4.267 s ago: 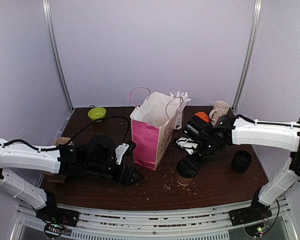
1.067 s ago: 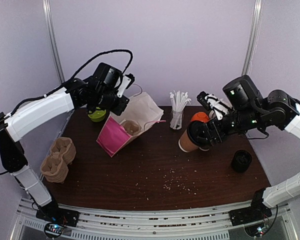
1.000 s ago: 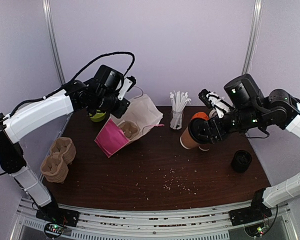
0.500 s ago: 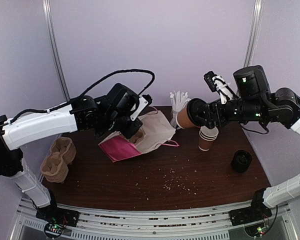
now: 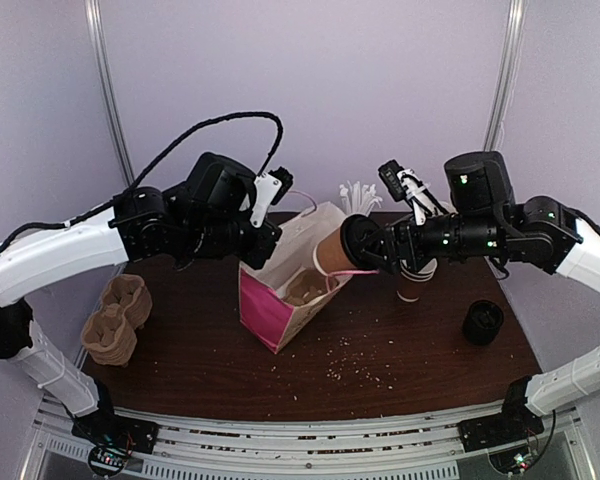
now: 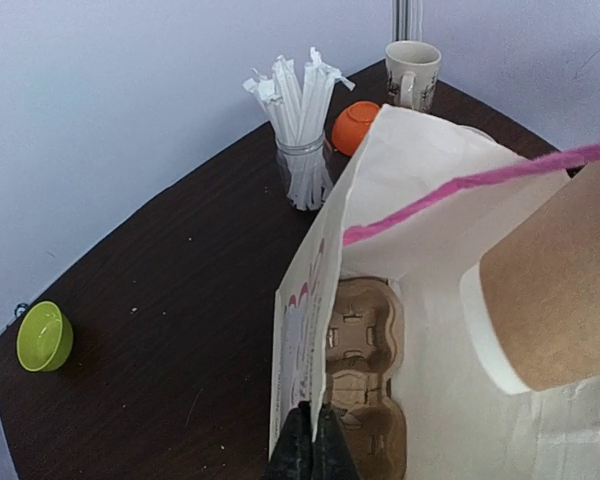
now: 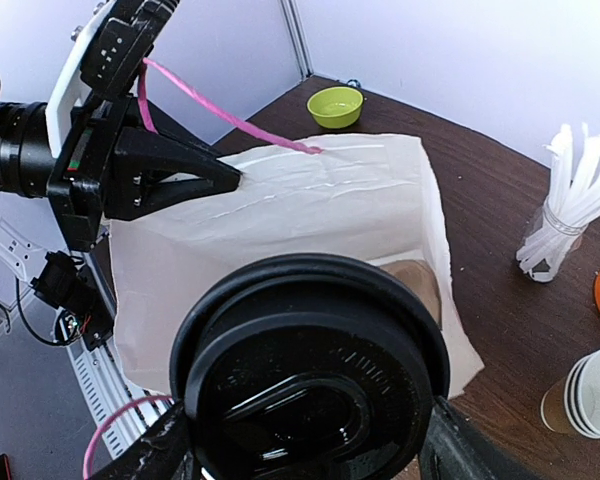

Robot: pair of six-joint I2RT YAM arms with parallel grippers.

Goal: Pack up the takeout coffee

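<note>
The takeout coffee [image 5: 332, 256], a brown paper cup with a black lid [image 7: 310, 375], is tilted on its side, base towards the mouth of the pink paper bag [image 5: 277, 305]. My right gripper [image 5: 368, 245] is shut on the lid, one finger on each side. My left gripper [image 6: 313, 440] is shut on the bag's upper edge [image 6: 325, 330] and holds the mouth open. A cardboard cup carrier [image 6: 365, 370] lies at the bottom of the bag. In the left wrist view the cup's body [image 6: 550, 295] hangs over the opening.
A stack of empty paper cups [image 5: 414, 278] stands right of the bag, and a black round object [image 5: 483, 322] beyond it. A jar of wrapped straws [image 6: 300, 150], an orange bowl [image 6: 354, 126] and a cream mug [image 6: 412, 68] sit at the back. Spare carriers [image 5: 118, 316] lie left; a green bowl [image 6: 43, 337].
The left gripper has tilted the bag from upright with its mouth open. The right gripper has lifted the coffee and tipped it towards the bag's opening.
</note>
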